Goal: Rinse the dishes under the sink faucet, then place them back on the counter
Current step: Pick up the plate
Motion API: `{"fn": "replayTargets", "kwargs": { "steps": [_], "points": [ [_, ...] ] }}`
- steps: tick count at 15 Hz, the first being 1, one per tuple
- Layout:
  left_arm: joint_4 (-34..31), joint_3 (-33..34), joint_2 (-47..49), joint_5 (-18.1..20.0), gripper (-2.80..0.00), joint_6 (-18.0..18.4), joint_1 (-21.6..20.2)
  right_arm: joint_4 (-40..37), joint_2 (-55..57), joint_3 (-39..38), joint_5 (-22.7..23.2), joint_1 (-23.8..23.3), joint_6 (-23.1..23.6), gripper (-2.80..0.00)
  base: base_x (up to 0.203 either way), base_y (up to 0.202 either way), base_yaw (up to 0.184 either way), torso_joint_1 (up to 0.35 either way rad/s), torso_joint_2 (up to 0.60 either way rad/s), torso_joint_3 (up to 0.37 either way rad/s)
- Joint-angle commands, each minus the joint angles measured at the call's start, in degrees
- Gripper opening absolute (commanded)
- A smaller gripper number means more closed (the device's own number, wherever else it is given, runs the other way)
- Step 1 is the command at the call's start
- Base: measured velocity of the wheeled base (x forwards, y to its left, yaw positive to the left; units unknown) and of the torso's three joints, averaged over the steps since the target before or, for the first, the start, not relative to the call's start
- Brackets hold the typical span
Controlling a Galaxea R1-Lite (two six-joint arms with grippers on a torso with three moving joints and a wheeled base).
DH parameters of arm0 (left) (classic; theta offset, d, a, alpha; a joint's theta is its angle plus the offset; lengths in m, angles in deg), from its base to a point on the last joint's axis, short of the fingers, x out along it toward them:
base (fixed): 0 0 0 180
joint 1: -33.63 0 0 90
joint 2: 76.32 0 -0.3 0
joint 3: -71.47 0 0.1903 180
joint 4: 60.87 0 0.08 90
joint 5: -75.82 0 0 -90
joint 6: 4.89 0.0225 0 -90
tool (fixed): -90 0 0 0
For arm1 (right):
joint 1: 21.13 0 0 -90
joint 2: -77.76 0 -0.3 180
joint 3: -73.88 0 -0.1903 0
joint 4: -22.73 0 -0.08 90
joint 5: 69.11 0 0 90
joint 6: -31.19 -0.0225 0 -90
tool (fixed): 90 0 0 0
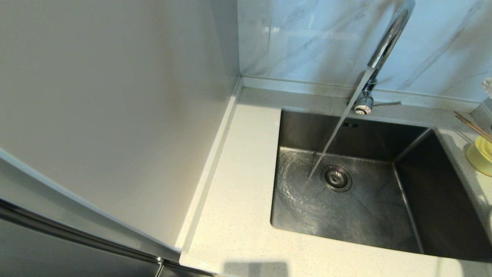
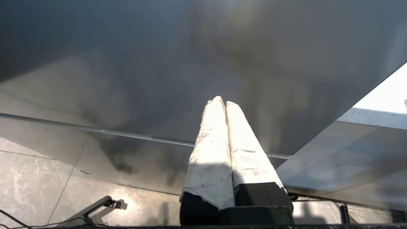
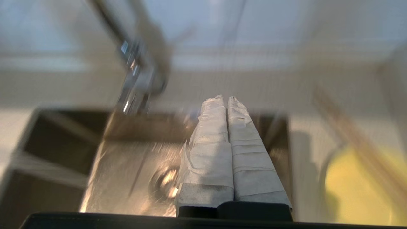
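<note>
One pale-yellow bowl (image 1: 480, 156) sits on the counter (image 1: 238, 215) right of the sink, two chopsticks (image 1: 472, 126) across it. One faucet (image 1: 378, 57) runs. Both the left gripper (image 2: 222, 101) and right gripper (image 3: 224, 100) have fingers pressed together, empty; no writing is legible.

One faucet (image 1: 384, 46), one basin (image 1: 357, 215), one drain strainer (image 1: 336, 178), one yellow bowl (image 1: 481, 154), two chopsticks (image 1: 472, 126)

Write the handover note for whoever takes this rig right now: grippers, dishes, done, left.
Left gripper: shut, empty, parked low beside the cabinet front.
Right gripper: shut, empty, above the sink.
Faucet: running, water hitting the basin near the drain.
Bowl with chopsticks across it: on the counter, right of the sink. Plate: not in view.
Done: tap on.
Left: whether any dish is rinsed cannot be told; nothing is under the water now.
</note>
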Motion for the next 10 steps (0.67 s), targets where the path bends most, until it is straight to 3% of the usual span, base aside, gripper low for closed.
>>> {"fn": "replayTargets", "kwargs": {
  "steps": [1,3,5,7,10],
  "points": [
    [0.0,0.0,0.0,0.0,-2.8,-0.1,0.0,-0.6,-10.0,-7.9,4.2,-3.3,-0.5,-2.8,0.0,0.0,0.0,0.0,0.0,0.0],
    [0.0,0.0,0.1,0.0,-2.8,-0.1,0.0,-2.6,-17.1,-15.6,10.9,-6.4,-0.9,-2.8,0.0,0.0,0.0,0.0,0.0,0.0],
    [0.0,0.0,0.0,0.0,-2.8,-0.1,0.0,-8.9,-22.4,-18.1,21.0,-9.6,-0.8,-2.8,0.0,0.0,0.0,0.0,0.0,0.0],
    [0.0,-0.1,0.0,0.0,-2.8,0.0,0.0,-20.1,-24.3,-16.2,22.4,-10.4,-0.8,-2.8,0.0,0.0,0.0,0.0,0.0,0.0],
    [0.0,0.0,0.0,0.0,-2.8,-0.1,0.0,-40.2,-23.6,-5.7,22.5,-11.5,-1.0,-2.8,0.0,0.0,0.0,0.0,0.0,0.0]
  ]
}}
